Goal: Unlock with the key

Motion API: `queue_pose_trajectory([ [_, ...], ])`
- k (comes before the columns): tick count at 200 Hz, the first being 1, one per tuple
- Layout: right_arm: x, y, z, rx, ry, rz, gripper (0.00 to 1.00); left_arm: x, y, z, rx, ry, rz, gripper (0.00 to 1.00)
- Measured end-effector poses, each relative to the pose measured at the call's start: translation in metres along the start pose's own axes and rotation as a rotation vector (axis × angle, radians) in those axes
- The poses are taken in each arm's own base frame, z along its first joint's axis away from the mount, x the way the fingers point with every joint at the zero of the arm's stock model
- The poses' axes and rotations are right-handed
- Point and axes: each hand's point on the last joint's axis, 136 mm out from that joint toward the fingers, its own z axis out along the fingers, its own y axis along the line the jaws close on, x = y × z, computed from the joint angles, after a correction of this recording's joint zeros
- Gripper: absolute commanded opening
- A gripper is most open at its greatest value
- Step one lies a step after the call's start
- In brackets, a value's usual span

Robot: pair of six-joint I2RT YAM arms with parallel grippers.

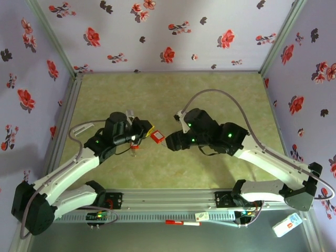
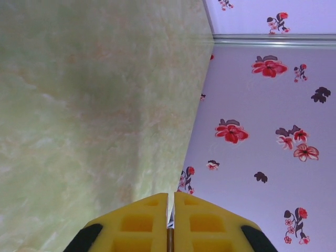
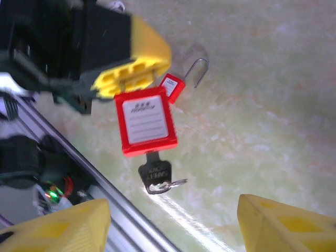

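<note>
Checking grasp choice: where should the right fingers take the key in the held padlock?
By the key's dark head, the part sticking out of the red padlock; its blade is inside. Come end-on from the right arm's side: the head points at the right fingers.

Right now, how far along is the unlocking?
Done: the key sits in the base of the red padlock. In hand: the left fingers pinch that padlock at its top, and the right fingers are open, short of the key. Left: grip the key and turn it.
</note>
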Motion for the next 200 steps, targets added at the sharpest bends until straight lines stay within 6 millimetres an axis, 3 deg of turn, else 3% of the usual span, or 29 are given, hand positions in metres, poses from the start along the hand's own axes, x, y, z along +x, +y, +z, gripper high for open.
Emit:
queue_pose_trajectory([
  [38, 0.010, 0.009, 0.011, 0.057, 0.011, -0.219, 0.54, -0.002, -0.002, 0.008, -0.015, 0.004, 0.007, 0.00],
  [76, 0.010, 0.003, 0.018, 0.112, 0.016, -0.326, 0.53, -0.003, -0.005, 0.008, -0.019, 0.006, 0.008, 0.00],
  [143, 0.021, 0.005, 0.044, 0.151, 0.089, -0.450, 0.58, -0.001, -0.008, 0.011, -0.039, 0.024, 0.001, 0.00],
  [167, 0.020, 0.002, 0.048, 0.177, 0.097, -0.474, 0.54, -0.001, -0.008, 0.012, -0.045, 0.030, -0.001, 0.00],
  [200, 0.019, -0.002, 0.052, 0.204, 0.108, -0.505, 0.41, 0.001, -0.006, 0.012, -0.052, 0.039, -0.004, 0.00],
])
